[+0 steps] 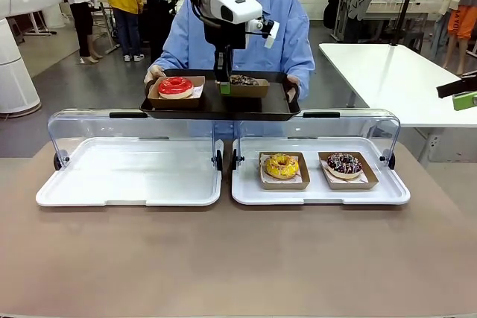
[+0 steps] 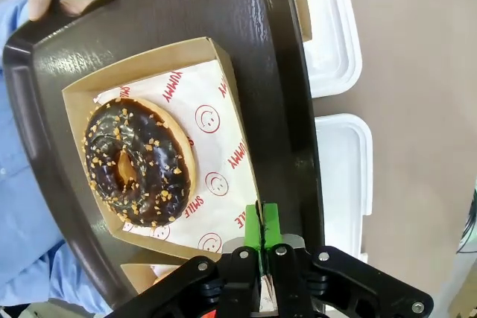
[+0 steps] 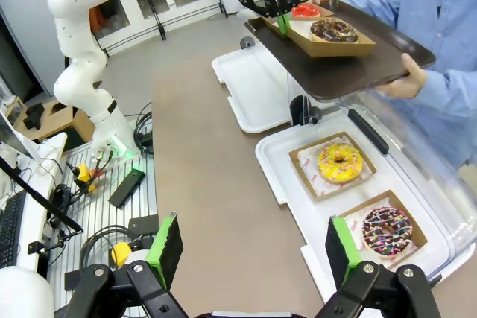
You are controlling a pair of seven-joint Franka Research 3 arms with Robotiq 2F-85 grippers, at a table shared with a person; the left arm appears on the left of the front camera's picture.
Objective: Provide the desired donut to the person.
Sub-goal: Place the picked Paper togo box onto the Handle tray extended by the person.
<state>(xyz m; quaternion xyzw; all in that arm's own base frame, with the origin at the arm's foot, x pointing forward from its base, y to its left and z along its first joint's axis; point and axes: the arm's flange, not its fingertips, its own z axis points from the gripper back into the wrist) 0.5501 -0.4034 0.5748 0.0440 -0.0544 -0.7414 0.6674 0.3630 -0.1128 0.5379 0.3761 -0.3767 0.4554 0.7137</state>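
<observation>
Person (image 1: 246, 31): stands at the far side of the worktop (image 1: 238, 258) in a light blue shirt, both hands gripping a dark brown tray (image 1: 216, 103) held level above the display cases.

Tray contents: red-glazed donut (image 1: 176, 86) in a cardboard boat on the person's end toward the robot's left; chocolate donut with nut crumbs (image 2: 138, 161) in a second cardboard boat (image 2: 149, 94) lined with printed paper, toward the middle of the tray.

Left claw (image 2: 261, 225): over the tray, reaching down from above. Green pads pressed together on the near edge of the chocolate donut's boat, pinching the cardboard wall; the boat is tilted, its gripped side held up off the tray.

Right claw (image 3: 253, 247): hanging well back from the cases over the robot's side of the worktop, fingers spread wide, nothing between them.

Left display case (image 1: 130, 173): white tray, clear lid raised.

Right display case (image 1: 320, 184): white tray, clear lid raised. Holds a yellow donut (image 1: 282, 166) in a boat and, just beside it toward the robot's right, a chocolate donut with coloured sprinkles (image 1: 344, 164) in its own boat.
</observation>
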